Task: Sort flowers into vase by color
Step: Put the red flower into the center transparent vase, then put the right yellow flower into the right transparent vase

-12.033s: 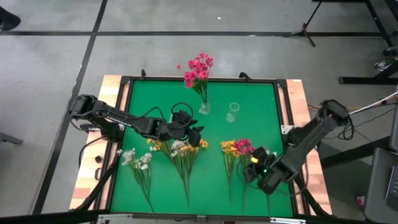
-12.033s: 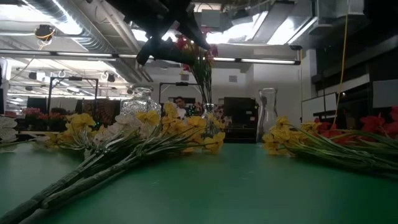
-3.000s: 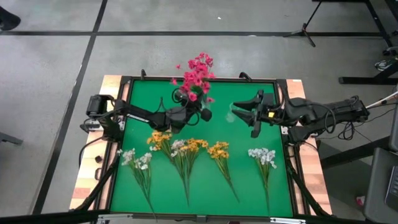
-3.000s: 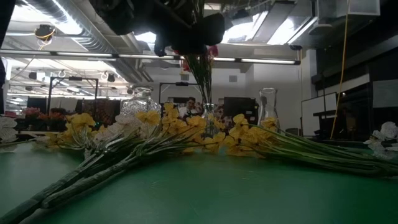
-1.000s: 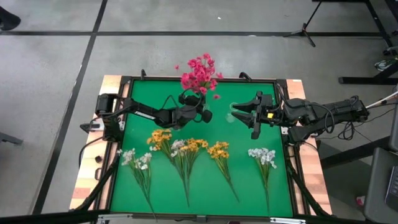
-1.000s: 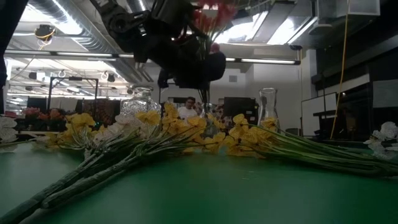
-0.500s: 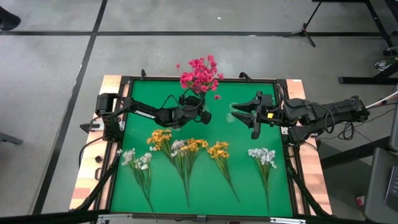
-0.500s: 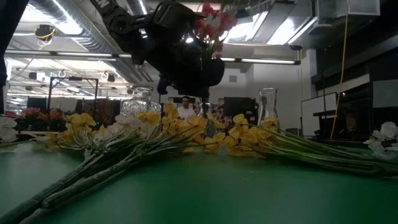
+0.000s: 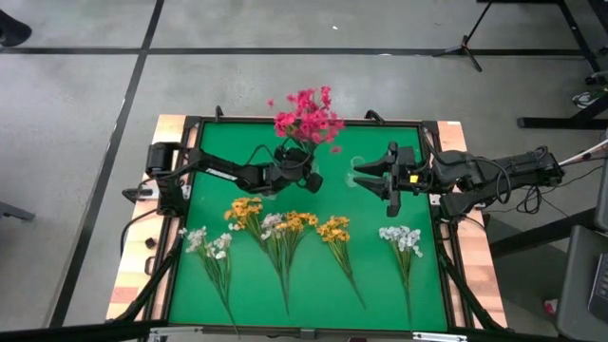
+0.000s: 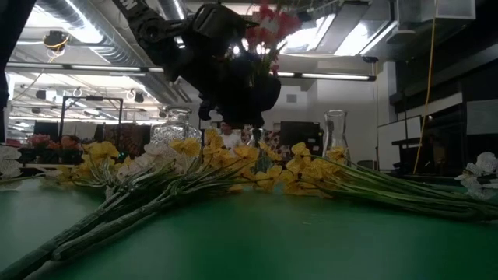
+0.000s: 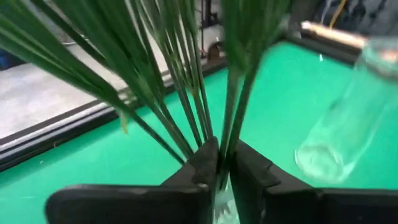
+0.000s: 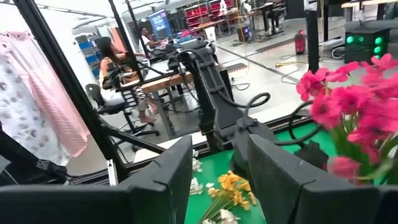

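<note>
A bunch of magenta-pink flowers stands tilted at the table's far middle, its green stems fanning up out of my left gripper, which is shut on them. Below the fingers a bit of clear glass shows. An empty clear vase stands just to the right. My right gripper hovers beside that vase, raised, pointing toward the table's left, open with nothing between its fingers. Yellow sprigs and white sprigs lie flat on the green mat. My left gripper pinches the pink bunch's stems low down, where they gather, between its two fingers. The fingers come nearly level from the table's left and lie across the stems. The bunch stands up above the fingers, leaning toward the far right, clear of the mat.
More sprigs lie in a row along the near half: white, yellow, mixed yellow and white, yellow, white. A raised black frame borders the mat. Free mat lies between the vases and the row of sprigs.
My left gripper has moved across and down, and the pink blossoms have swung a little toward the table's right. My right gripper has risen and moved across to beside the empty vase.
</note>
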Action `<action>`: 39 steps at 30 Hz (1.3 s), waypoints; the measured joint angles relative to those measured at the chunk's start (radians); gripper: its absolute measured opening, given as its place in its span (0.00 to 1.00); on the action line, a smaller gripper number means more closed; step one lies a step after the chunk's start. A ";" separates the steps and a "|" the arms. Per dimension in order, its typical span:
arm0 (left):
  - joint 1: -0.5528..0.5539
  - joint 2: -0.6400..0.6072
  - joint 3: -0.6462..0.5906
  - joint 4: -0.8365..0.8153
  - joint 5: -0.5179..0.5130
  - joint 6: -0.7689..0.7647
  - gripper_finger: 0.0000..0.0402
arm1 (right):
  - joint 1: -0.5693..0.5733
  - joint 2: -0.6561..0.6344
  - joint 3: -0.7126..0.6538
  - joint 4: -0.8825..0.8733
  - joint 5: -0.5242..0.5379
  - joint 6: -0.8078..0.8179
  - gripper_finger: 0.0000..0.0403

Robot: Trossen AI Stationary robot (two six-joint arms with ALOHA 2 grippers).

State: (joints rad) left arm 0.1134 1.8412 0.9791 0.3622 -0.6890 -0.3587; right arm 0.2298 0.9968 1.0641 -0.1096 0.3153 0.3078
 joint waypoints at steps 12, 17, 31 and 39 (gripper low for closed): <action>-0.043 -0.007 -0.002 -0.014 -0.095 0.083 0.31 | 0.000 0.000 0.000 -0.079 0.008 0.003 0.38; -0.063 -0.008 -0.002 -0.014 -0.102 0.077 0.37 | 0.000 0.000 0.000 -0.077 0.012 0.003 0.38; -0.110 -0.033 -0.001 -0.008 -0.117 0.082 0.38 | 0.000 0.000 0.000 -0.137 0.034 0.027 0.38; -0.155 -0.127 0.000 -0.076 -0.137 0.102 0.38 | 0.000 0.000 0.000 -0.181 0.043 0.037 0.38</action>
State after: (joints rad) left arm -0.0415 1.7144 0.9791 0.2862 -0.8257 -0.2566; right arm 0.2295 0.9970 1.0645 -0.2907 0.3588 0.3452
